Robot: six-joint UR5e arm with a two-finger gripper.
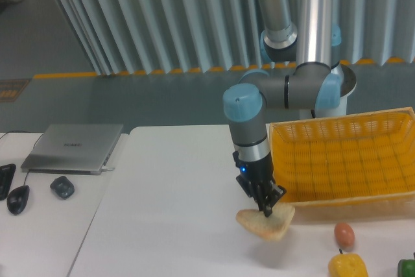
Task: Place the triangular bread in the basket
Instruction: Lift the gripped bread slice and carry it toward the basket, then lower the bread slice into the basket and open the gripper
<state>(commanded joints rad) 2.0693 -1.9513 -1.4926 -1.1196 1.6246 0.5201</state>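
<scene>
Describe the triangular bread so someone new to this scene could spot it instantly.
Start at the big yellow-orange basket on the right of the table, then drop to its near left corner. There the gripper holds the triangular bread, a flat cream slice with a tan crust. Unlike the orange-red egg-shaped item and the yellow blocky item nearby, it is three-cornered and pale.

Ribbed grey wall (149, 17), white table (168, 205)

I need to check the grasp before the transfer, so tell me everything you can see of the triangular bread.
The flat triangular bread slice, pale cream on top with a tan crust and rounded corners, is pinched near its upper edge by the black gripper. It hangs tilted above the white table, just left of the yellow lattice basket's near corner, not inside it.
</scene>
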